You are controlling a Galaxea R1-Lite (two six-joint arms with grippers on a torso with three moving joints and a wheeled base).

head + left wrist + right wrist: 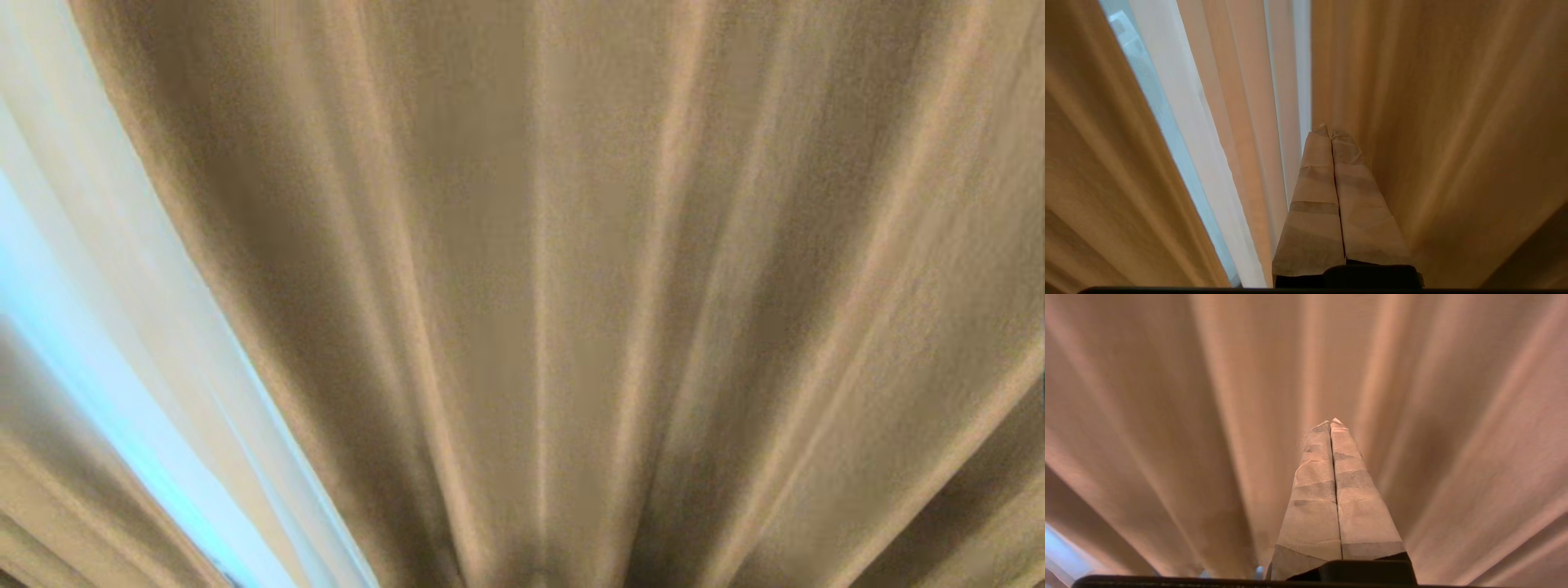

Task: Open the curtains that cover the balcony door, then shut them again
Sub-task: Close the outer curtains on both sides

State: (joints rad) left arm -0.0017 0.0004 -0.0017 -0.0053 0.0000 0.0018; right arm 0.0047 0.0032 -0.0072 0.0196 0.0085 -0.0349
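The head view is filled almost wholly by the curtains [571,286], whose thick cream-beige cloth is seen hanging in long vertical pleats, with neither arm in that view. Toward the left of that view a narrow gap between two beige panels is seen, and in it the thin white see-through layer [122,327] is lit from behind with a pale bluish glow. The balcony door itself cannot be made out behind that layer. In the left wrist view the left hand [1330,131] is seen with its two paper-wrapped fingers [1314,196] pressed flat together, nothing being held between them. Its tip is placed just at the hemmed edge of one beige panel, which is hung close along one side of the hand, while the sheer layer [1208,122] and the bright slit lie just beyond and to the other side; whether the tip is touching the cloth cannot be told. In the right wrist view the right hand [1332,424] is likewise seen pinched fully together and empty, its wrapped fingers [1314,498] pointed straight at the beige pleats [1208,416], which are spread on both sides of it and directly ahead, near but not visibly touched.
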